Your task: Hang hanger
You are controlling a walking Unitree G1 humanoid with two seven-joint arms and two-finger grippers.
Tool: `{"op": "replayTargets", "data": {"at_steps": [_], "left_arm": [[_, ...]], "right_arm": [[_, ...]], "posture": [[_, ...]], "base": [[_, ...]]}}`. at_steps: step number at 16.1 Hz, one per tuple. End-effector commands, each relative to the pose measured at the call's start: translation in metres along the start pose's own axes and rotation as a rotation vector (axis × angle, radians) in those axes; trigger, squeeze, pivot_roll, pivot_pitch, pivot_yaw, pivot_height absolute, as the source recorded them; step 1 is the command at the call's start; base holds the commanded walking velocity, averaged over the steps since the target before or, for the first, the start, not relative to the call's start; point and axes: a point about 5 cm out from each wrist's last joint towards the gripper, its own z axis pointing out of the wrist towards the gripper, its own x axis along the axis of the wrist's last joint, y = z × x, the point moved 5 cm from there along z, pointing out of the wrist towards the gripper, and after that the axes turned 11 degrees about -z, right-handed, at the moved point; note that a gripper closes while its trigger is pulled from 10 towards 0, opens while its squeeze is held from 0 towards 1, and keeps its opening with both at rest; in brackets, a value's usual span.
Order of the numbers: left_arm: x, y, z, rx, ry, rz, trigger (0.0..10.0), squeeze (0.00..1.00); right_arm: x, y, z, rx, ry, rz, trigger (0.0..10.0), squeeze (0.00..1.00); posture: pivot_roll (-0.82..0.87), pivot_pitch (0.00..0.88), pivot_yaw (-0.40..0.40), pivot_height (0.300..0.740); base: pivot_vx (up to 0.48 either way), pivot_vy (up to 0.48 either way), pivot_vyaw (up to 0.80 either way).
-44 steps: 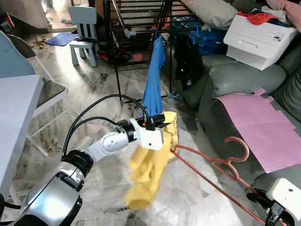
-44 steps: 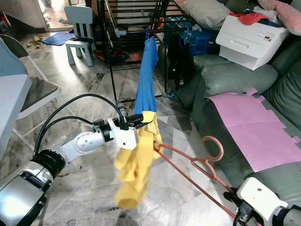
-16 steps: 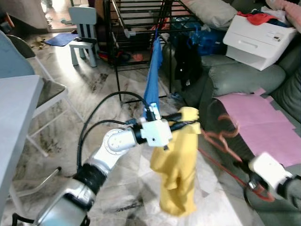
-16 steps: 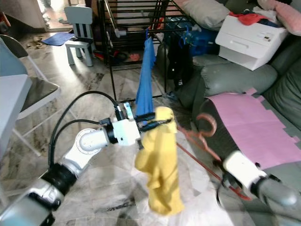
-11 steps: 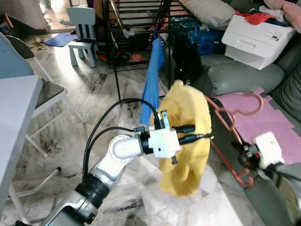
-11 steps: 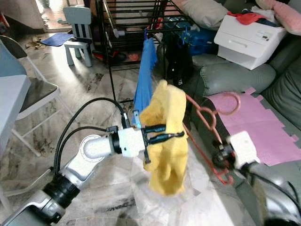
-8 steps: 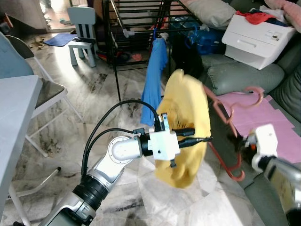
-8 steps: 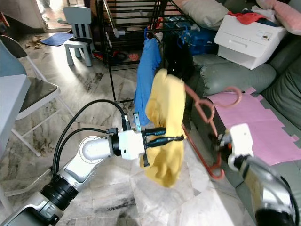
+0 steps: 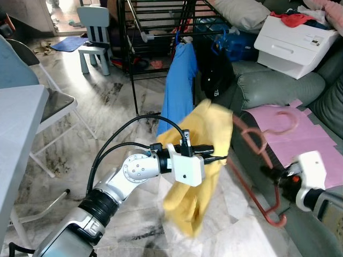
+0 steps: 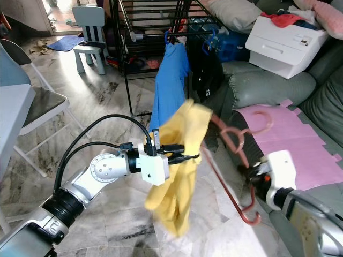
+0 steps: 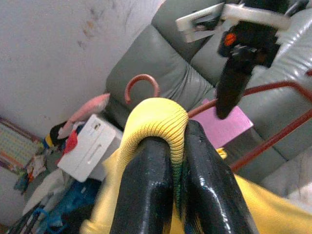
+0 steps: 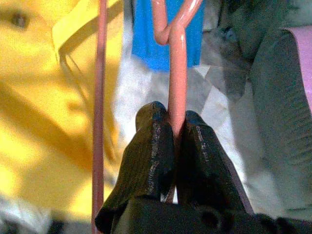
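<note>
Left gripper (image 11: 170, 195): reaches forward at the middle of the scene, jaws clenched on a fold of the yellow shirt (image 9: 201, 160); the ribbed fabric edge bulges over the two black fingers (image 11: 146, 195).
Right gripper (image 12: 175, 146): low at the right, in front of the sofa (image 9: 268, 85), jaws clamped on a rod of the pink hanger (image 9: 257, 144).
Pink hanger: held in the air between the two arms, tilted, its hook (image 9: 286, 120) up over the pink sheet (image 9: 305, 144) on the sofa seat; one end runs into the yellow shirt, the lower curved end (image 10: 249, 217) hangs near the right gripper.
Yellow shirt: partly on the hanger, bunched at the left gripper, the rest hanging down toward the marble floor (image 9: 107, 101).
Drying rack (image 9: 155, 32): black, standing beyond the arms, with a blue garment (image 9: 179, 85) and a black garment (image 9: 217, 75) hanging from it.
Sofa: grey-green, at the right, carrying a white box (image 9: 295, 45) and cushions.
Left side: a grey surface (image 9: 16, 134), a folding chair (image 9: 51, 101), and farther back a small pale blue chair (image 9: 95, 37).
</note>
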Motion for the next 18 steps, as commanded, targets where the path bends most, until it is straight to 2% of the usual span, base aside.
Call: {"op": "replayTargets", "data": {"at_steps": [1, 2, 3, 4, 5, 6, 7, 8, 9, 10, 11, 13, 14, 15, 16, 18], "left_arm": [[0.009, 0.007, 0.007, -0.041, 0.046, 0.049, 10.0, 0.00], [0.007, 0.008, 0.007, -0.035, 0.042, 0.068, 10.0, 0.00], [0.005, 0.005, 0.006, -0.020, 0.034, 0.081, 10.0, 0.00], [0.005, 0.002, 0.004, -0.010, 0.036, 0.086, 10.0, 0.00], [0.006, 0.000, 0.002, -0.001, 0.044, 0.088, 10.0, 0.00], [0.007, 0.000, 0.001, 0.006, 0.058, 0.071, 10.0, 0.00], [0.007, 0.004, 0.002, 0.001, 0.063, 0.055, 10.0, 0.00], [0.007, 0.007, 0.003, -0.002, 0.064, 0.060, 10.0, 0.00], [0.007, 0.011, 0.005, -0.003, 0.066, 0.065, 10.0, 0.00], [0.005, 0.014, 0.005, -0.007, 0.064, 0.069, 10.0, 0.00], [0.003, 0.014, 0.003, -0.010, 0.059, 0.062, 10.0, 0.00], [0.000, 0.019, 0.000, -0.026, 0.047, 0.049, 10.0, 0.00], [-0.002, 0.025, 0.000, -0.039, 0.044, 0.026, 10.0, 0.00], [-0.003, 0.029, 0.001, -0.047, 0.042, 0.017, 10.0, 0.00], [-0.003, 0.032, 0.004, -0.038, 0.041, -0.007, 10.0, 0.00], [-0.004, 0.034, 0.006, -0.031, 0.038, -0.023, 10.0, 0.00]], "right_arm": [[0.031, -0.019, 0.002, 0.048, 0.135, 0.106, 10.0, 0.00], [0.031, -0.037, 0.003, 0.106, 0.146, 0.106, 10.0, 0.00], [0.018, -0.048, 0.000, 0.149, 0.081, 0.007, 10.0, 0.00], [0.011, -0.044, 0.000, 0.125, 0.050, 0.017, 10.0, 0.00], [0.011, -0.025, 0.001, 0.041, 0.069, 0.119, 10.0, 0.00], [0.022, -0.003, 0.002, -0.062, 0.129, 0.217, 10.0, 0.00], [0.033, 0.001, 0.003, -0.080, 0.180, 0.281, 10.0, 0.00], [0.043, -0.003, 0.003, -0.052, 0.222, 0.320, 10.0, 0.00], [0.057, -0.019, 0.004, 0.026, 0.274, 0.353, 10.0, 0.00], [0.067, -0.037, 0.002, 0.097, 0.307, 0.298, 10.0, 0.00], [0.071, -0.033, 0.001, 0.068, 0.333, 0.303, 10.0, 0.00], [0.081, -0.010, -0.002, -0.039, 0.412, 0.387, 10.0, 0.00], [0.098, 0.001, -0.005, -0.078, 0.503, 0.483, 10.0, 0.00], [0.107, -0.004, -0.005, -0.050, 0.541, 0.530, 10.0, 0.00], [0.119, -0.028, 0.001, -0.015, 0.546, 0.476, 10.0, 0.00], [0.123, -0.047, 0.008, -0.012, 0.521, 0.396, 10.0, 0.00]], "posture": [[-0.01, 0.000, -0.051, 0.740], [-0.01, 0.000, -0.050, 0.740], [-0.01, 0.000, -0.051, 0.740], [0.00, 0.000, -0.053, 0.740], [0.00, 0.000, -0.053, 0.740], [0.00, 0.000, -0.054, 0.740], [-0.01, 0.000, -0.053, 0.740], [-0.01, 0.000, -0.053, 0.740], [-0.01, 0.000, -0.051, 0.740], [-0.01, 0.000, -0.052, 0.740], [-0.01, 0.000, -0.053, 0.740], [-0.01, 0.000, -0.054, 0.740], [-0.01, 0.000, -0.054, 0.740], [-0.01, 0.000, -0.054, 0.740], [-0.02, 0.000, -0.053, 0.740], [-0.02, 0.000, -0.054, 0.740]], "base": [[0.000, 0.000, 0.00], [0.000, 0.000, 0.00], [0.000, 0.000, 0.00], [0.000, 0.000, 0.00], [0.000, 0.000, 0.00], [0.000, 0.000, 0.00], [0.000, 0.000, 0.00], [0.000, 0.000, 0.00], [0.000, 0.000, 0.00], [0.000, 0.000, 0.00], [0.000, 0.000, 0.00], [0.000, 0.000, 0.00], [0.000, 0.000, 0.00], [0.000, 0.000, 0.00], [0.000, 0.000, 0.00], [0.000, 0.000, 0.00]]}}
